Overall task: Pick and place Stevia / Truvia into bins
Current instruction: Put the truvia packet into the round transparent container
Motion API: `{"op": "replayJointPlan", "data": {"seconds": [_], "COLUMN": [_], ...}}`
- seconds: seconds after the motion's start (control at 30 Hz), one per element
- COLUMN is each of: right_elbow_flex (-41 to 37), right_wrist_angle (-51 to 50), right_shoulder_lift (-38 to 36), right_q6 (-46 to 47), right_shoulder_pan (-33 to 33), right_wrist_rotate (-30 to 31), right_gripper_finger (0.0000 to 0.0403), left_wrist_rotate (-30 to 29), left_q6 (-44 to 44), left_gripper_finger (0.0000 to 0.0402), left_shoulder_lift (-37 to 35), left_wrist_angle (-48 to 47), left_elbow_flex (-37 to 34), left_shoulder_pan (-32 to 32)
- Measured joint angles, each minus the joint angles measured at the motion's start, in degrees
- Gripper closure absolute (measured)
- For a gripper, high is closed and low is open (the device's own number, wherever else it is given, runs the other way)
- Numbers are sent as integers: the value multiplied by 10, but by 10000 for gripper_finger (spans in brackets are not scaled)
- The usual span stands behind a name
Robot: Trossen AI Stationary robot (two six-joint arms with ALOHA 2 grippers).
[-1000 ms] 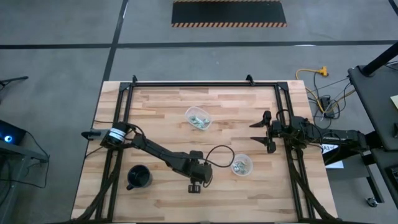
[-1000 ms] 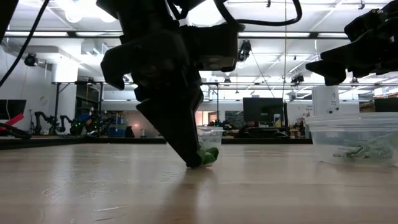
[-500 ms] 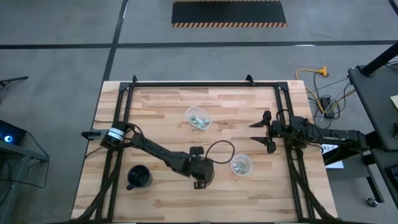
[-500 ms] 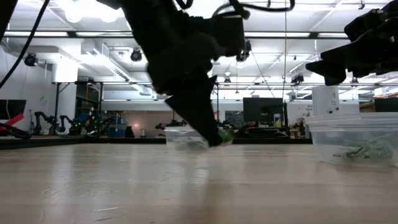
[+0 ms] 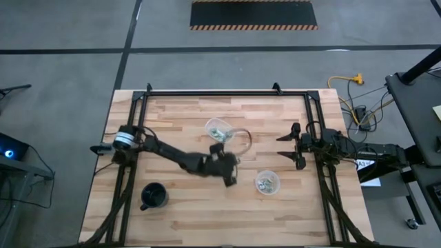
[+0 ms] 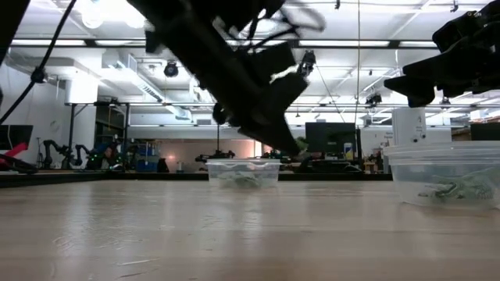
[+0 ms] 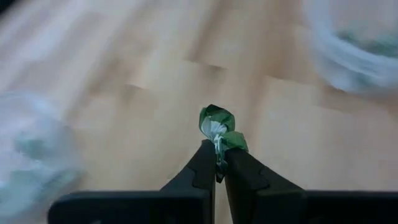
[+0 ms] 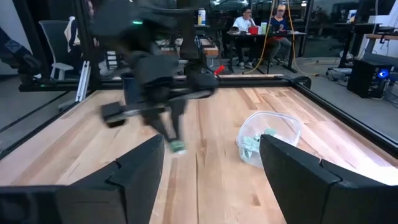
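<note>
Left end effector (image 7: 217, 163): fingers pinched tight on a crumpled green and white Stevia packet (image 7: 219, 127), which sticks out past the fingertips; lifted clear of the desk (image 5: 179, 213).
Left end effector, place: over the middle of the desk, between the two bins, just on the near side of the far bin (image 5: 220, 130) and to the left of the near bin (image 5: 267, 182).
Held packet, low view: seen as a small green bit at the tip of the dark fingers, above the far bin's rim level, off the wood.
Right end effector (image 5: 290, 145): fingers spread wide, holding nothing; it hangs at the desk's right edge, well apart from the far bin and farther back than the near bin in the high view.
Far bin: clear cup with green and white packets lying inside.
Near bin: clear cup, also with packets inside.
Black cup (image 5: 154, 196): at the desk's left front, well apart from the far bin.
People: seated at a table in the room behind, seen in the right wrist view.
</note>
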Motion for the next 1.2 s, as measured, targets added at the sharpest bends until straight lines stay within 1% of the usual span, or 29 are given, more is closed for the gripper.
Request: {"op": "replayJointPlan", "data": {"seconds": [0.13, 0.23, 0.33, 0.4, 0.5, 0.63, 0.73, 0.87, 0.97, 1.1, 1.2], "right_elbow_flex": [0, 0, 0, 0, 0, 0, 0, 0, 0, 0, 0], "right_wrist_angle": [0, 0, 0, 0, 0, 0, 0, 0, 0, 0, 0], "right_shoulder_lift": [0, 0, 1, 1, 1, 2, 3, 3, 3, 3, 3], "right_q6": [0, 0, 0, 0, 0, 0, 0, 0, 0, 0, 0], "right_shoulder_pan": [0, 0, 0, 0, 0, 0, 0, 0, 0, 0, 0], "right_wrist_rotate": [0, 0, 1, 0, 0, 0, 0, 0, 0, 0, 0], "right_gripper_finger": [153, 154, 151, 149, 147, 148, 151, 154, 152, 148, 147], "left_wrist_rotate": [-5, -40, -68, -92, -141, -171, -176, -176, -176, -176, -176], "left_q6": [14, 9, -21, -44, -65, -65, -65, -61, -61, -58, -30], "left_gripper_finger": [401, 401, 401, 401, 402, 402, 397, 376, 362, 352, 350], "left_shoulder_lift": [-45, -84, -110, -121, -126, -124, -125, -126, -126, -126, -126], "left_wrist_angle": [126, 219, 261, 269, 278, 273, 276, 275, 274, 274, 275], "left_elbow_flex": [-87, -148, -199, -221, -225, -224, -223, -224, -224, -224, -224], "left_shoulder_pan": [48, 74, 93, 101, 103, 103, 103, 103, 105, 106, 106]}}
